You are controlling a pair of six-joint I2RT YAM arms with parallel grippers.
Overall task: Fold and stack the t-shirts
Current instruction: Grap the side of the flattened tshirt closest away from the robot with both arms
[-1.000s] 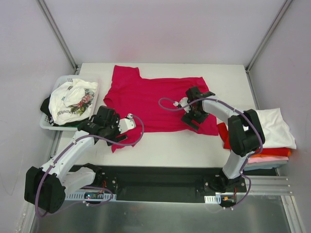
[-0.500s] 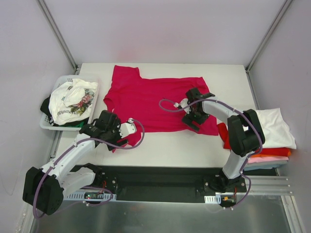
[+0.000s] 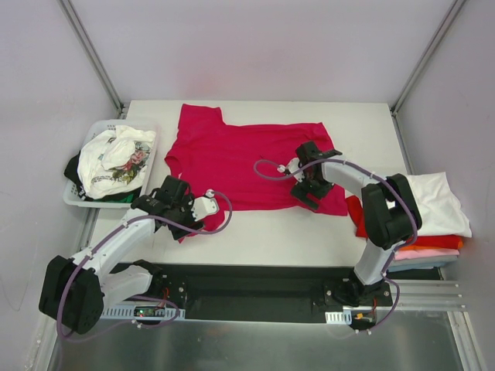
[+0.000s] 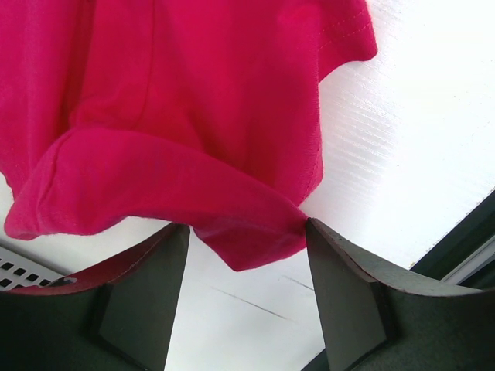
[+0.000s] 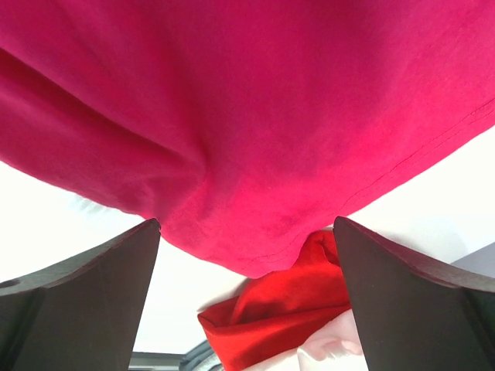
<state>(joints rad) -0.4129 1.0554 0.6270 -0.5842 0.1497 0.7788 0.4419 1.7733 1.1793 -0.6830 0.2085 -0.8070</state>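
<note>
The crimson-magenta t-shirt (image 3: 232, 154) lies spread on the white table, back centre. My left gripper (image 3: 176, 205) is at its near left sleeve. In the left wrist view the sleeve fold (image 4: 232, 224) lies between the open fingers (image 4: 348, 301) of that gripper (image 4: 244, 297). My right gripper (image 3: 311, 189) is over the shirt's near right hem, open and empty (image 5: 247, 294). In the right wrist view the hem (image 5: 255, 232) lies between the fingers, with a red shirt (image 5: 286, 309) beyond it. A folded stack with a white shirt (image 3: 437, 201) on top sits at the right.
A white plastic basket (image 3: 74, 199) at the left edge holds a white printed shirt (image 3: 116, 158) over dark cloth. The stack at the right shows red, orange and pink layers (image 3: 425, 246). The table's near edge runs just below both grippers.
My left gripper has moved a little toward the near edge, along the sleeve. My right gripper has hardly moved.
</note>
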